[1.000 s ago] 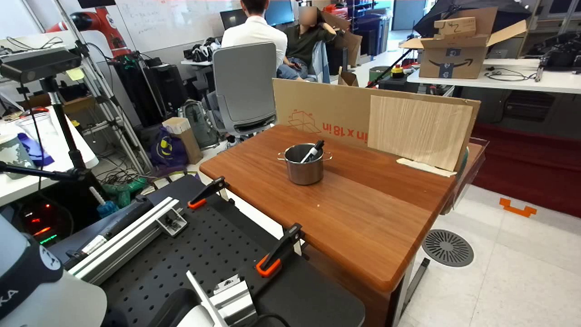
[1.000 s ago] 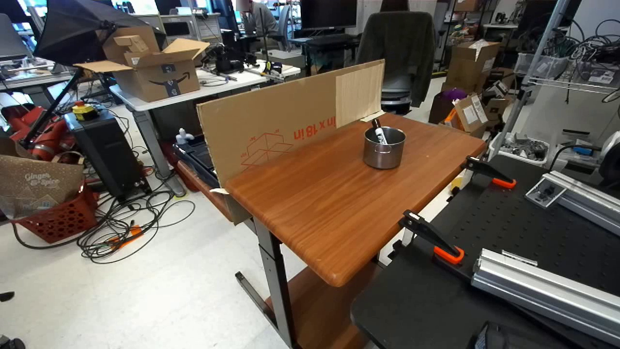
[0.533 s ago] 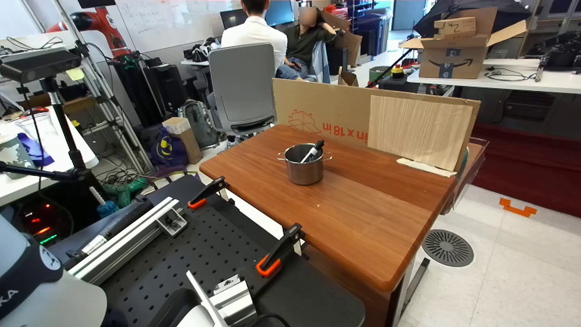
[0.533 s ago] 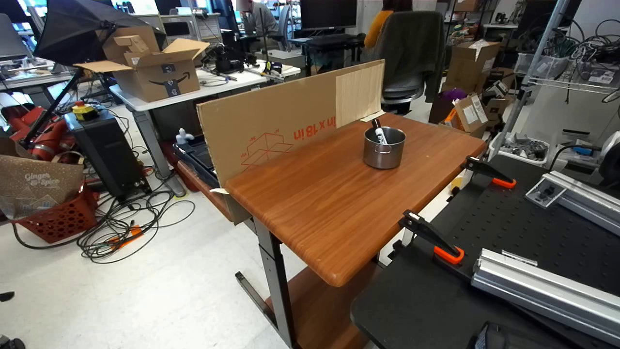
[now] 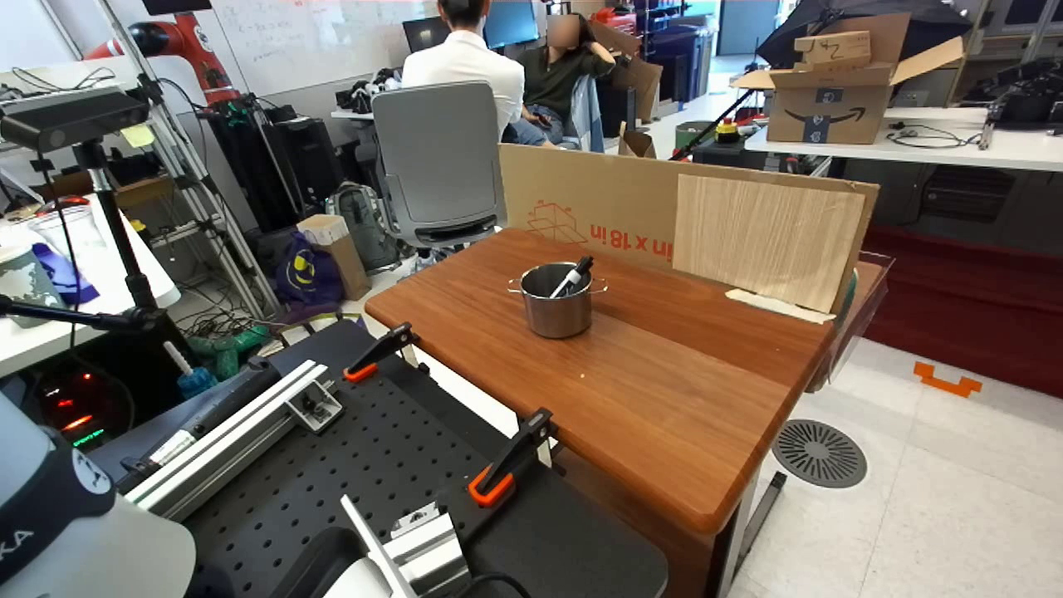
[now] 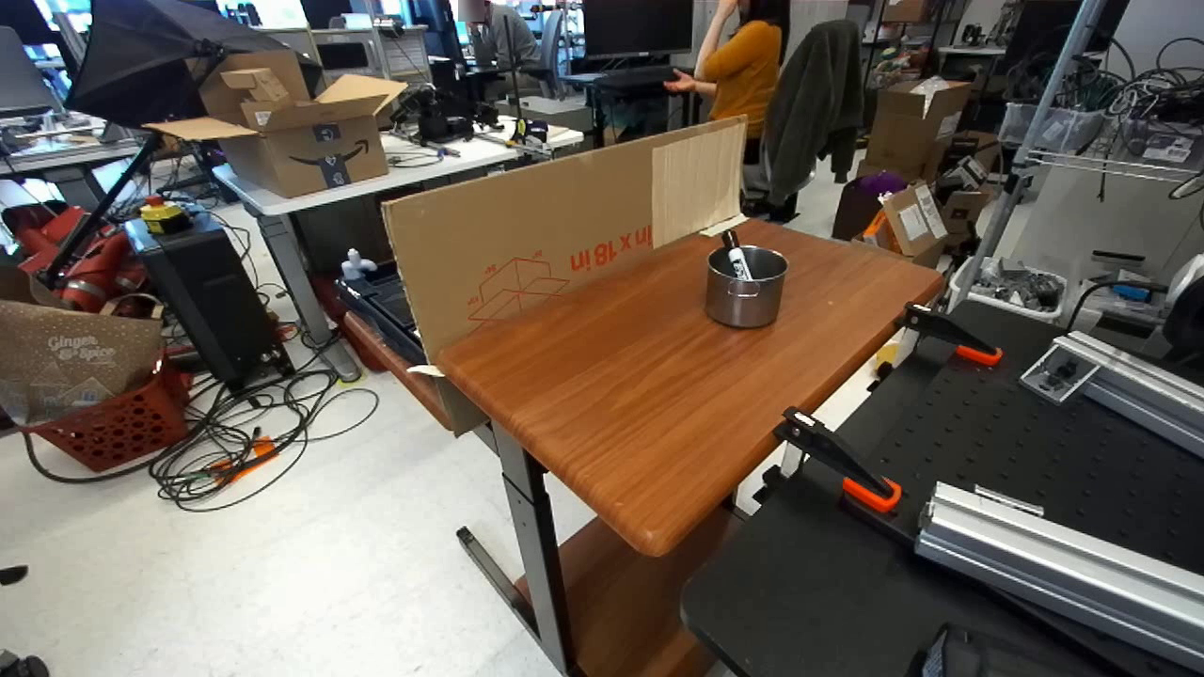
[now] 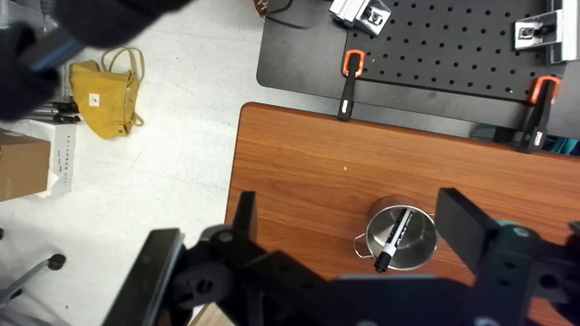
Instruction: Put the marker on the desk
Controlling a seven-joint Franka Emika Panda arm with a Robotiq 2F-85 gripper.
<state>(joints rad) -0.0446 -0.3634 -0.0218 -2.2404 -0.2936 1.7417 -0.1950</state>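
The marker [image 5: 571, 281], whitish with a black cap, leans inside the small grey metal pot [image 5: 558, 318], cap end over the rim. Both also show in an exterior view, the marker [image 6: 739, 260] and the pot [image 6: 742, 306]. The pot stands on the reddish-brown desk [image 5: 648, 399]. In the wrist view my gripper [image 7: 349, 210] is open and empty, fingers wide apart. It is above the desk [image 7: 308, 176]; the marker [image 7: 398, 232] and pot [image 7: 421, 242] appear between the fingertips, nearer the right finger. The gripper is out of both exterior views.
A cardboard sheet [image 5: 614, 203] with a light wood panel [image 5: 768, 241] stands along the desk's far edge. The black perforated bench [image 5: 374, 448] adjoins the near edge. Two black-and-orange clamps [image 5: 511, 461] [image 5: 378, 353] reach over that edge.
The marker, pot and visible arm have not moved. In the background, a person in orange comes into view with a turning chair, and a grey chair shifts left.
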